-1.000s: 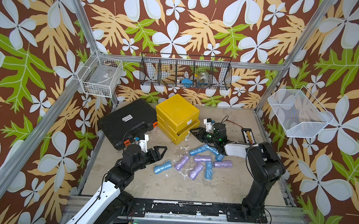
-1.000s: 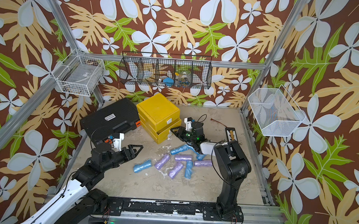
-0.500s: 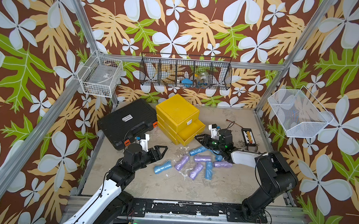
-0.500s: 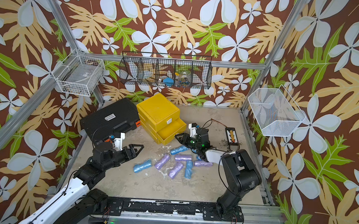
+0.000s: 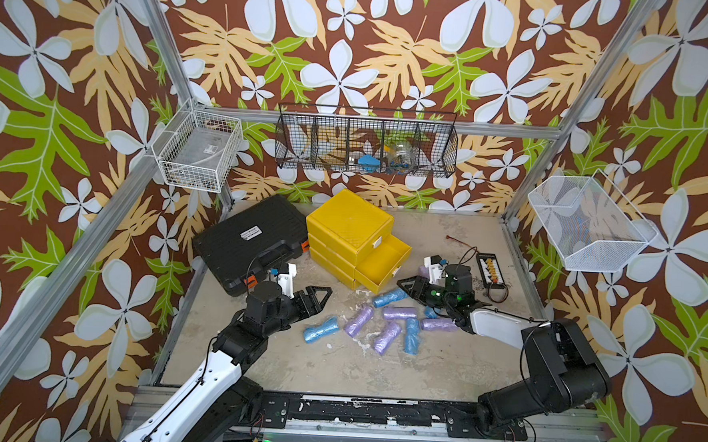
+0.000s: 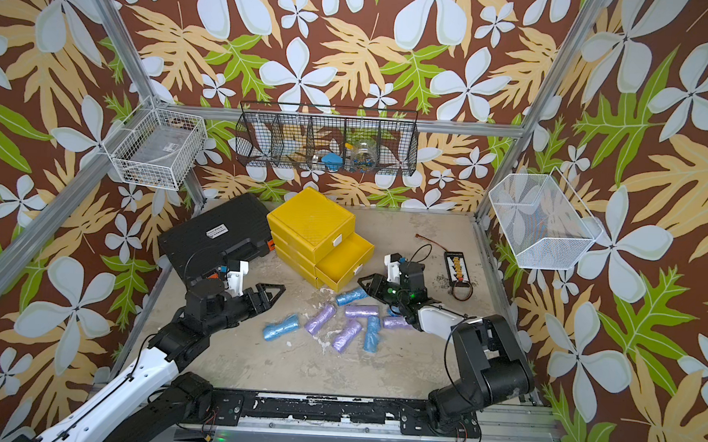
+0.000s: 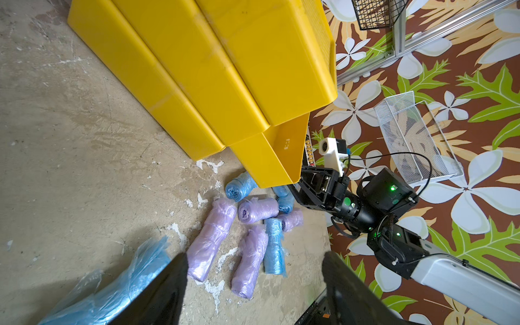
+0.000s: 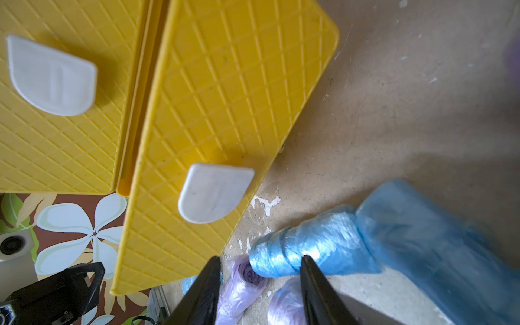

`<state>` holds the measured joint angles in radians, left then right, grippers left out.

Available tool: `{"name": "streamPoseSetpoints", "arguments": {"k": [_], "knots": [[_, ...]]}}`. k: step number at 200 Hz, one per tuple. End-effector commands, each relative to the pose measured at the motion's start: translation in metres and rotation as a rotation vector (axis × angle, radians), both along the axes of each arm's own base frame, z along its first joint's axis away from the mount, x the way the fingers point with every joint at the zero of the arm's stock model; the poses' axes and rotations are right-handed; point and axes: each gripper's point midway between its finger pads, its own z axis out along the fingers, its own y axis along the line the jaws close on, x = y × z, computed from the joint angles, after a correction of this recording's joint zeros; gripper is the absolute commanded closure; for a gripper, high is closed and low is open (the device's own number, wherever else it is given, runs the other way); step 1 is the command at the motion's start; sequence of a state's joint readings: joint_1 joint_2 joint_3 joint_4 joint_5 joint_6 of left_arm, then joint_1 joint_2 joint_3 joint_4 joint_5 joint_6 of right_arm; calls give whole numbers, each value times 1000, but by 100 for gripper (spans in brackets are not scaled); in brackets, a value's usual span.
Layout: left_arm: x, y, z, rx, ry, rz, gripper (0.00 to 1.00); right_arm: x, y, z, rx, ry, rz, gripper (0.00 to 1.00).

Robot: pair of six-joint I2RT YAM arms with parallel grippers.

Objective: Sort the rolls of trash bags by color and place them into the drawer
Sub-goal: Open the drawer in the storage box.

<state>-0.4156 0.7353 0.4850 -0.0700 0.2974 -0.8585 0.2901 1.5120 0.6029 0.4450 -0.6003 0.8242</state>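
Note:
Blue and lilac rolls of trash bags lie loose on the table in front of the yellow drawer unit (image 5: 350,226). Its drawer (image 5: 383,262) (image 6: 344,259) stands pulled out and looks empty. My right gripper (image 5: 409,287) (image 8: 260,257) is open, just off the drawer's white handle (image 8: 213,194) and over a blue roll (image 5: 390,298) (image 8: 309,244), gripping nothing. My left gripper (image 5: 319,297) (image 7: 254,254) hovers open to the left of the pile, beside another blue roll (image 5: 320,329) (image 7: 112,289). Lilac rolls (image 5: 358,321) (image 7: 211,239) lie between the arms.
A black tool case (image 5: 251,241) lies left of the drawer unit. A small connector board (image 5: 493,271) with a cable loop sits at the back right. Wire baskets hang on the walls: white (image 5: 197,155), black (image 5: 366,148) and white mesh (image 5: 589,226).
The drawer has slid out as my right arm drew back to the right. That gripper now sits lower, off the handle, by the blue roll. My left arm has barely moved.

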Motion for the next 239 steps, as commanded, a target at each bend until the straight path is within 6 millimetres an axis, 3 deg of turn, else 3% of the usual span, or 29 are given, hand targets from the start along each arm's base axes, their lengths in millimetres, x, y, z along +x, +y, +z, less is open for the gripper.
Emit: {"name": "streamPoseSetpoints", "arguments": {"k": [1,29,56,114,161,239], "knots": [[2,-4,8,-14,-29,-17,23,-1,-1,5,-34,-26,20,52],[2,-4,6,-8,-27,-20,24,1,-8,18,-99,-69,8,51],[1,-4,4,-6,-24,-24,26,8,-15,43,-160,-135,-15,43],[1,-6,0,3,-14,-39,29,56,-26,84,-248,-194,-95,35],[-2,-4,-2,-4,-16,-30,29,83,-18,67,-243,-79,-115,41],[-5,-4,-5,-16,-14,-35,29,83,-4,37,-268,-13,-80,48]]}}
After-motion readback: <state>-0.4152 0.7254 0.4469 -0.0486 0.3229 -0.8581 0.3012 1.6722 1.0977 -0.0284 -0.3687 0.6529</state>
